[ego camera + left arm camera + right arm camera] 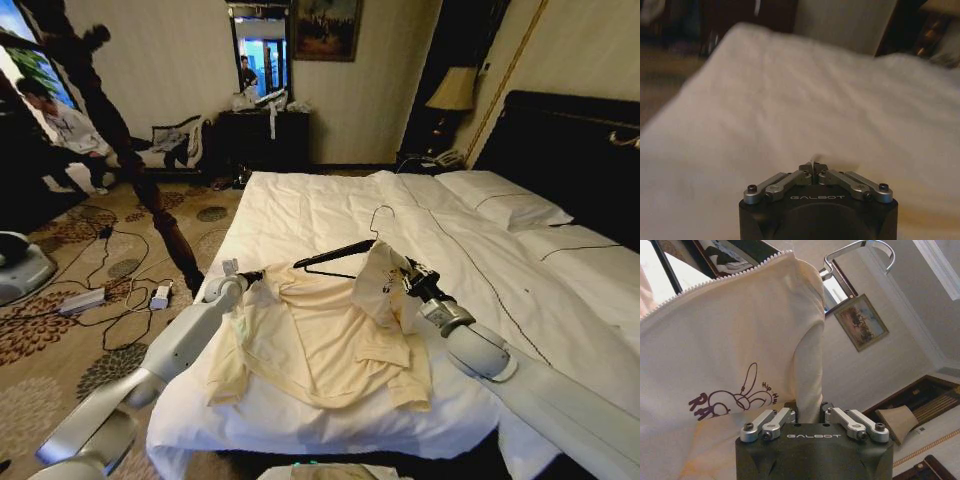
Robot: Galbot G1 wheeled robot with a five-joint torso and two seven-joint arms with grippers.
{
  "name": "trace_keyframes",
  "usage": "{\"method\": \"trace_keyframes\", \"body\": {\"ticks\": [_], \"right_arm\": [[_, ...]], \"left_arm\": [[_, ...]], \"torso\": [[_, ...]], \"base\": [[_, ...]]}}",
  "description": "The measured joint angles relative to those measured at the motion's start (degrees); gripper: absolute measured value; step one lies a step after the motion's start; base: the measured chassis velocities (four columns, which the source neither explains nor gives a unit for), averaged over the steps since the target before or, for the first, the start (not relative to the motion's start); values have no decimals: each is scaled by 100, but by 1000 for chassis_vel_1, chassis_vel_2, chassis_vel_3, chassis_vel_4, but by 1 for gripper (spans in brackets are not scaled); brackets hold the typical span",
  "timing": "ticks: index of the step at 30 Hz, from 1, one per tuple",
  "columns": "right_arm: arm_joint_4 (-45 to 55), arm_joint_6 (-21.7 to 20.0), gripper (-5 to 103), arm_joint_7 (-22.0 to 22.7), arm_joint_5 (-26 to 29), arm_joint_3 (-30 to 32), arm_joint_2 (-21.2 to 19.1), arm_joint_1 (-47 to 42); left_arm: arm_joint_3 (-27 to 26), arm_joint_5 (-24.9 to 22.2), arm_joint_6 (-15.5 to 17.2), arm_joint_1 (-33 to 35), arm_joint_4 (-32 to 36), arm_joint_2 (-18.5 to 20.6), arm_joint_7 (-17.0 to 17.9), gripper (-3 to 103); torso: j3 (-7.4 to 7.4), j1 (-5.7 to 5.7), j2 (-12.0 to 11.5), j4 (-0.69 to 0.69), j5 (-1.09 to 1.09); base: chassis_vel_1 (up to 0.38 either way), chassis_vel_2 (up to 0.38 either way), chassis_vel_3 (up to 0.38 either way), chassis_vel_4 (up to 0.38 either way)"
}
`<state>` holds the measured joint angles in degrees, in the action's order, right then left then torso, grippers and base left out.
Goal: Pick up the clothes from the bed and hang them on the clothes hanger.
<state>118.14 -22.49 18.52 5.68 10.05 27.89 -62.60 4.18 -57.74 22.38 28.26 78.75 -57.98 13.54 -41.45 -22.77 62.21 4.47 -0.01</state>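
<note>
The clothes, a cream long-sleeved top, lie spread on the white duvet of the bed. My right gripper is shut on one shoulder of the top and holds it raised. In the right wrist view the gripper pinches the cream fabric, which has a zip edge and a dark rabbit print. The black clothes hanger tilts above the top with one end inside the raised shoulder, and its silver hook points up. My left gripper sits at the other shoulder, shut on a sliver of pale fabric.
White pillows and the black headboard lie to the right. Left of the bed, cables and a power strip lie on the patterned carpet. A dark dresser stands at the far wall, and a person sits far left.
</note>
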Motion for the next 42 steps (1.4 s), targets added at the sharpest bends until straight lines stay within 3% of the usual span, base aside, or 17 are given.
{"method": "trace_keyframes", "body": {"ticks": [9, 12, 13, 15, 16, 20, 25, 37, 42], "right_arm": [[-102, -101, 19, 156, 273, 7, 91, 158], [-102, -151, 19, 281, 439, 56, 73, 156], [-102, -151, 19, 281, 439, 56, 73, 156], [-99, -154, 19, 309, 516, 78, 33, 141], [-99, -154, 19, 309, 516, 78, 33, 141], [-99, -176, 19, 313, 582, 12, 56, 185], [-117, -197, 19, 313, 573, -60, 108, 188], [-146, -184, 19, 295, 449, -30, 151, 70], [-177, -157, 19, 270, 392, -65, 169, 68]], "left_arm": [[-153, 288, 22, 506, 1235, 860, -70, 0], [-247, 1439, -30, 1089, 1798, 1379, -616, 0], [-247, 1439, -30, 1089, 1798, 1379, -616, 0], [-248, 1971, -43, 1499, 2227, 1673, -894, 0], [-248, 1971, -43, 1499, 2227, 1673, -894, 0], [-79, 2945, -139, 2181, 2722, 1879, -1092, 0], [321, 3442, -117, 2702, 2811, 1904, -996, 0], [287, 3613, -171, 3442, 3323, 1961, -763, 0], [78, 3189, -132, 4014, 3727, 2073, -741, 0]], "torso": [[0, 0, 1, -2, -3], [0, 0, 1, -1, 2], [0, 0, 1, -1, 2], [1, 1, 1, -3, 1], [1, 1, 1, -3, 1], [1, 2, 1, 0, 1], [0, 1, 1, -1, 0], [1, 1, 1, 0, 1], [0, 1, 0, 0, 1]], "base": [[0, 0, 0, 0], [0, 0, 0, 0], [0, 0, 0, 0], [0, 0, 0, 0], [0, 0, 0, 0], [0, 0, 0, 0], [0, 0, 0, 0], [0, 0, 0, 0], [0, 0, 0, 0]]}}
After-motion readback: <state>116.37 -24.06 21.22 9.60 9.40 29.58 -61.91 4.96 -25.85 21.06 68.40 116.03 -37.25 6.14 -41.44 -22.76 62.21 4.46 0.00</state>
